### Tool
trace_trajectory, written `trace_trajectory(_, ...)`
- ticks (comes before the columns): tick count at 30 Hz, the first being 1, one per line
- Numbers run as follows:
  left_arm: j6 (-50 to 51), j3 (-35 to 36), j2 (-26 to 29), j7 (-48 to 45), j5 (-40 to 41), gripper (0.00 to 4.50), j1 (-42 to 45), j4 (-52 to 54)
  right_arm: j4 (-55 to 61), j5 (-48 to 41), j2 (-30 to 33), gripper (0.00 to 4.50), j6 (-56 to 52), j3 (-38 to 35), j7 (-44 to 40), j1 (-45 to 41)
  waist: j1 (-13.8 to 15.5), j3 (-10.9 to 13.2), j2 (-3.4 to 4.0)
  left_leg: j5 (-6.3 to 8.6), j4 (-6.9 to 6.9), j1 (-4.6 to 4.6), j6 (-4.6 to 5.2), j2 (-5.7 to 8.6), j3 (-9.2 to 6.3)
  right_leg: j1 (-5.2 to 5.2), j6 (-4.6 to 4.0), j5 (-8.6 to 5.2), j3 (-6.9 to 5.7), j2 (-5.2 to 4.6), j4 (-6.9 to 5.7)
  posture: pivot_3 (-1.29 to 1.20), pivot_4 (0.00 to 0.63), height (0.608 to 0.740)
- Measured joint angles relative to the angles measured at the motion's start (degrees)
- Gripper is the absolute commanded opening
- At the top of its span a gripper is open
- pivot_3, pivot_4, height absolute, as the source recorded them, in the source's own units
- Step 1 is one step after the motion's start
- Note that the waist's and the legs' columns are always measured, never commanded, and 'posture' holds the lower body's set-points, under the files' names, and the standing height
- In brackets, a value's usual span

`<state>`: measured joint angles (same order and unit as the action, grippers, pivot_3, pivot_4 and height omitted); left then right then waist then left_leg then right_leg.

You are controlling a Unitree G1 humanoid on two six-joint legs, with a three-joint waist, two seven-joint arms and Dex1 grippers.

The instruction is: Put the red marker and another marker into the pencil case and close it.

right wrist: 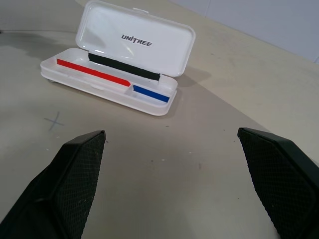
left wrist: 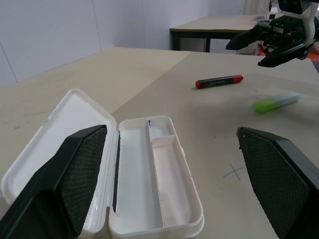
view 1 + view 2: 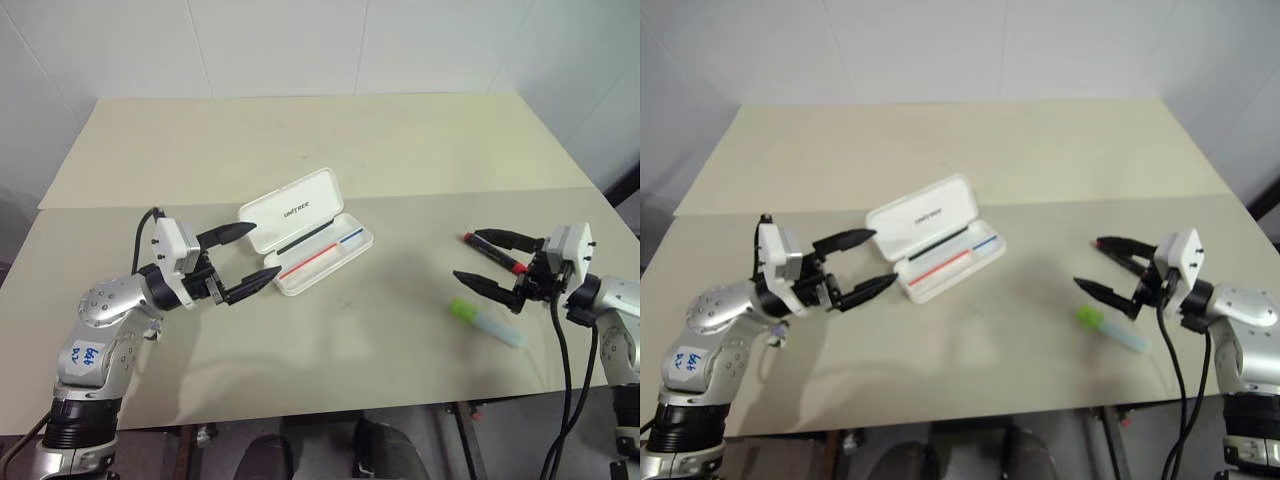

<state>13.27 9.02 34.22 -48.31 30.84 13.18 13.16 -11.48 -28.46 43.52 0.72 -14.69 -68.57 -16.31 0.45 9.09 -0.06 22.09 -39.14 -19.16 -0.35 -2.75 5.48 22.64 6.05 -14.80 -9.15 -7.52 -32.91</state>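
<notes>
The white hinged plastic pencil case [image 3: 312, 232] lies open mid-bench, lid up. The left claw [image 3: 247, 266] hovers just beside it, fingers spread wide and empty. Toward the right edge, the slim red marker [image 3: 494, 251] and the green-capped pale marker [image 3: 487, 324] lie by the wide-open, empty right claw [image 3: 483, 259].

table [image 3: 300, 130] | pencil case [image 3: 305, 225] open | red marker [image 3: 495, 252] | green-capped marker [image 3: 487, 323]
</notes>
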Motion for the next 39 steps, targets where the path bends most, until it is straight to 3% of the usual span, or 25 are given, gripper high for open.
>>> trace_trajectory(13, -1.39, -0.02, 0.14, -0.04, -2.02, 4.49, -1.25, 0.03, 0.83, 1.48, -3.52, 4.50, 0.68, 3.25, -0.03, -2.39, 0.23, 0.00, 0.01, 0.00, 0.00, -0.01, 0.00, 0.00, 0.00, 0.00, 0.00, 0.00, -0.02, 0.01, 0.00, 0.00, 0.150, 0.740)
trace_trajectory(20, -1.94, -1.27, 1.32, -1.18, -4.88, 2.11, -2.15, 0.03, 0.75, 1.99, -6.61, 4.50, 2.09, 5.63, -0.77, -4.48, 0.30, 0.00, 0.01, 0.00, 0.00, 0.00, 0.00, 0.00, 0.00, 0.00, 0.00, 0.00, -0.01, 0.01, -0.02, 0.00, 0.150, 0.740)
trace_trajectory(39, 10.16, -19.68, -6.37, 7.16, -18.86, 2.11, 8.90, -5.43, 3.77, 0.34, -5.40, 4.50, -5.60, 10.88, -10.81, -12.90, 0.99, 0.01, 0.02, 0.00, -0.06, -0.02, 0.00, 0.02, 0.00, -0.01, 0.01, 0.00, -0.03, 0.04, -0.03, 0.00, 0.150, 0.740)
